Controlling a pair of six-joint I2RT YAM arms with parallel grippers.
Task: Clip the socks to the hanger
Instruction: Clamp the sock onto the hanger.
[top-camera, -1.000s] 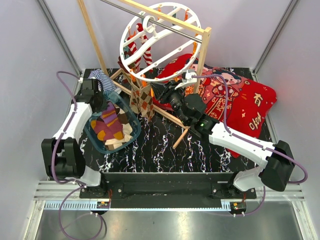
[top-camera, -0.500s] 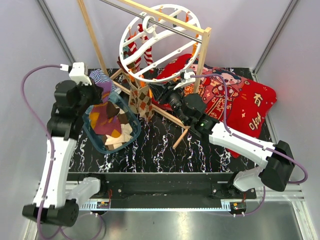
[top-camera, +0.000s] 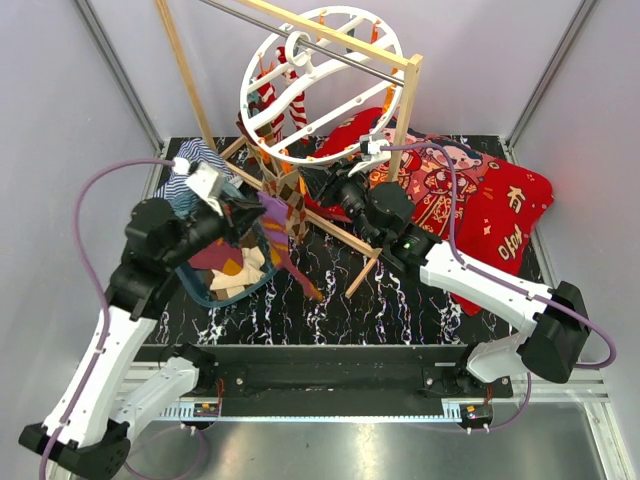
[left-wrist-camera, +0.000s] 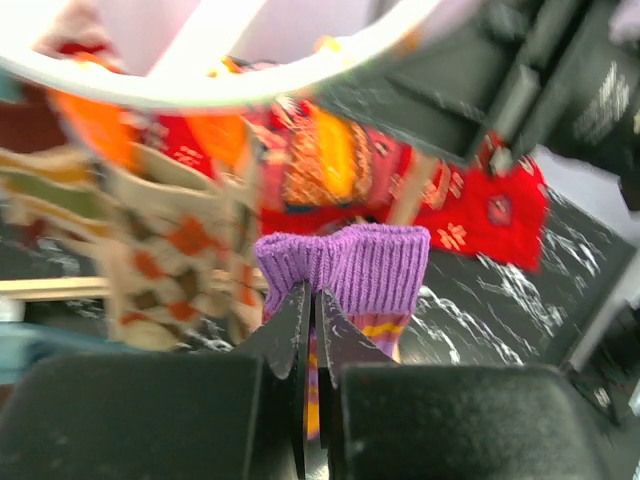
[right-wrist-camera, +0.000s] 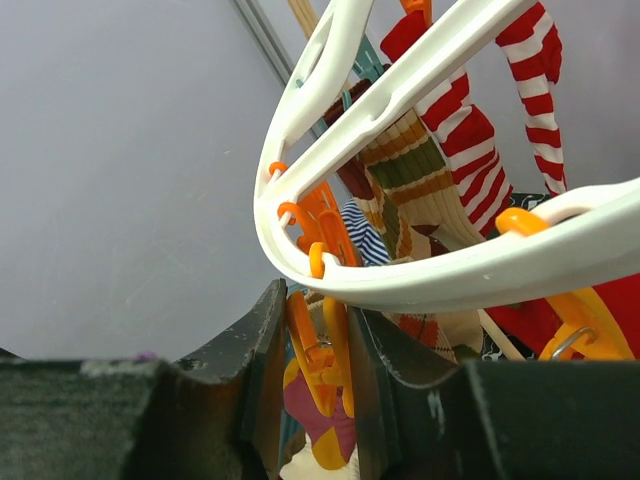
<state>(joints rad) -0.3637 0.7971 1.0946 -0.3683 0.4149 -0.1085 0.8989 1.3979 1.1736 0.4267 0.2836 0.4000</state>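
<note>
The white round hanger (top-camera: 322, 88) hangs from a metal rod, with a red-white striped sock (top-camera: 272, 95) and an argyle sock (top-camera: 290, 195) clipped under it. My left gripper (top-camera: 262, 212) is shut on the cuff of a purple striped sock (left-wrist-camera: 350, 262), which dangles (top-camera: 288, 252) just left of the hanger's near rim. In the left wrist view the left gripper (left-wrist-camera: 312, 297) pinches the cuff edge. My right gripper (right-wrist-camera: 318, 325) is shut on an orange clip (right-wrist-camera: 327, 365) below the hanger rim (right-wrist-camera: 430, 282), pressing its handles. The right gripper (top-camera: 325, 186) sits at the near rim.
A clear blue bin (top-camera: 205, 292) holding several more socks stands under the left arm. The wooden pole frame (top-camera: 405, 110) straddles the table, with a slanted leg (top-camera: 360, 275). A red cartoon blanket (top-camera: 480, 205) lies at the right, a blue-white striped cloth (top-camera: 185, 170) at the back left.
My left arm has lifted the purple sock out of the bin and carried it right, towards the hanger's near rim. The right arm has stayed on the clip.
</note>
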